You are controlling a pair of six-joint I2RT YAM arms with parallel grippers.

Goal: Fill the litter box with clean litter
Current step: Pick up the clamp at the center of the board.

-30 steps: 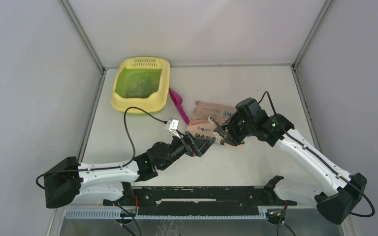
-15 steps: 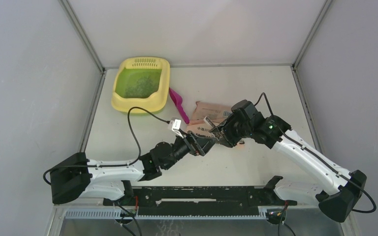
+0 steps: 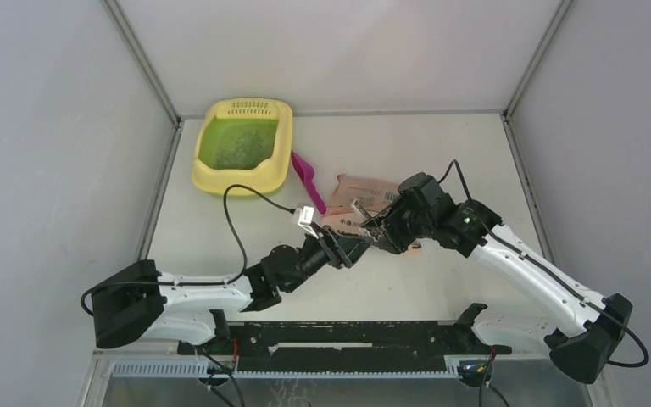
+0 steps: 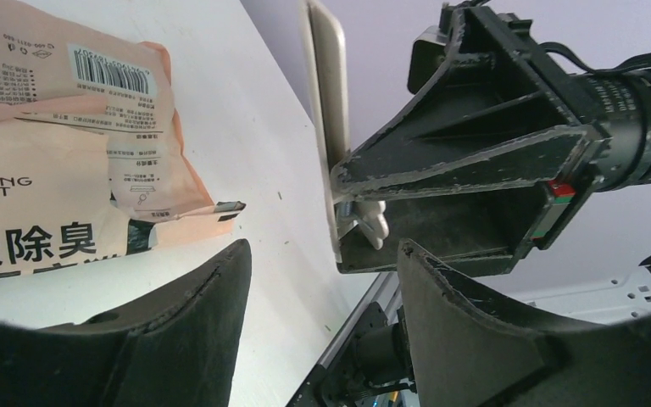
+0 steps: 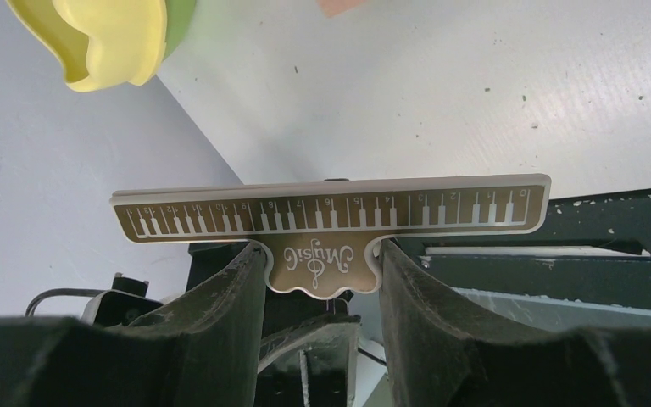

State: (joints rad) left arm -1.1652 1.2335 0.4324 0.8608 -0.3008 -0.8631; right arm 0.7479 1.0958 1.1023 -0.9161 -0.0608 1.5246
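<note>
**Litter box at the far left, clip held between the two arms**

The litter box (image 3: 239,181) stands at the far left of the tabletop (image 3: 441,144), its slotted grille (image 3: 248,108) at the end away from the arms; on its green floor lies a thin, speckled spread of grey-green litter (image 3: 239,151), and green shows through it in places. A magenta scoop (image 3: 308,180) lies on the tabletop just beside the box's right wall. A peach printed bag (image 3: 363,188) lies flat right of the scoop, well apart from the box; what it holds cannot be told.

The right end effector (image 5: 322,250) is closed on the scalloped tab of a cream and brown clip (image 5: 331,208) printed with piano keys and the word "Music"; both fingers press on the tab and the long bar stands clear beyond them. The left end effector (image 4: 324,254) faces it over the near edge of the bag; its fingers stand apart, with one end of the clip in the gap between them, and they hold nothing that can be seen.
</note>
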